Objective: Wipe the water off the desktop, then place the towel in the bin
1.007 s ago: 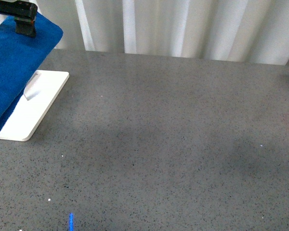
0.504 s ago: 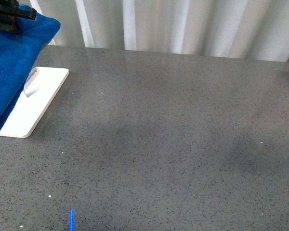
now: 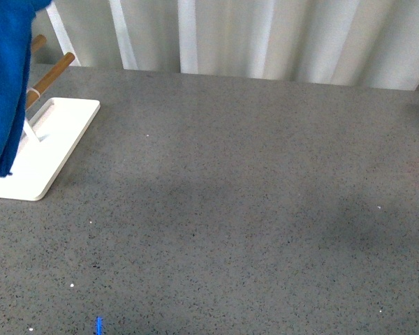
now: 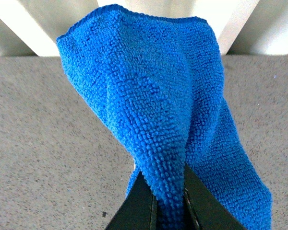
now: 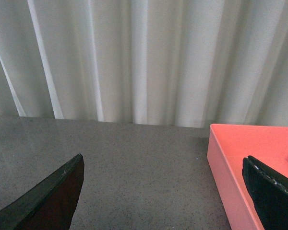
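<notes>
L hand: clamped on towel, cloth pinched betw. both fingers and hanging free. Front view: towel at far left, raised, hanging over white base w/ wooden rods. R hand: fingers spread wide, nothing held, above grey surface; pink bin near it.

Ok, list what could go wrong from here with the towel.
1. The left gripper pinches only a narrow fold of the towel; the cloth could slip out.
2. The towel hangs close to the wooden rod above the white base; it might snag when swung across.
3. No water shows plainly on the desktop, so the wipe may miss it.
</notes>
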Controlling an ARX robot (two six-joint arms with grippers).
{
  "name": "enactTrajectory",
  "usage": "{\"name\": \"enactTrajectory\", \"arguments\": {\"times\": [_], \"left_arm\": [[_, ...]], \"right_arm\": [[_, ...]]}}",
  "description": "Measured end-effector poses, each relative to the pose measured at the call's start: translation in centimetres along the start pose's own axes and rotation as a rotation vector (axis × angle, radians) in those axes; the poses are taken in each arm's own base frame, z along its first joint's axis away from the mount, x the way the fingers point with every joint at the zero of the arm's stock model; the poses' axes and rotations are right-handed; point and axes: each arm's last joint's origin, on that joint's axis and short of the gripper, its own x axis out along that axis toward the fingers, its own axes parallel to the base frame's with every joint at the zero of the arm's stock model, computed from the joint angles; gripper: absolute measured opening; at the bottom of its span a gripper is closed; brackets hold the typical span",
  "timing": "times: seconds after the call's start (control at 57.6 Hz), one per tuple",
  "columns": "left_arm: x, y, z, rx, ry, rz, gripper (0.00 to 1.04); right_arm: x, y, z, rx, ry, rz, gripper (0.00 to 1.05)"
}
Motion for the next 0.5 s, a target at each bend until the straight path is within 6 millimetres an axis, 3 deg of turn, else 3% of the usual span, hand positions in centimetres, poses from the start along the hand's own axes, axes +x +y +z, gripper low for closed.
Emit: {"name": "enactTrajectory", "arguments": {"times": [0.156,0.295,0.382,0.504], "left_arm": [[-3.8,-0.2,2.7,-0.031,-0.108,-0.058,0.05],[-7.1,-2.1,5.1,-0.055,-0.218,-0.155,0.05],[-10.5,-5.3,7.0,-0.045,-0.342,-0.285,0.05],[-13.4,-9.7,7.8,-0.022,-0.461,-0.473,0.05]], "right_arm": [[0.0,0.0,0.0,0.000,0.000,0.000,0.98],[0.0,0.0,0.0,0.000,0.000,0.000,0.98],[0.0,0.0,0.0,0.000,0.000,0.000,0.98],[0.0,0.0,0.0,0.000,0.000,0.000,0.98]]}}
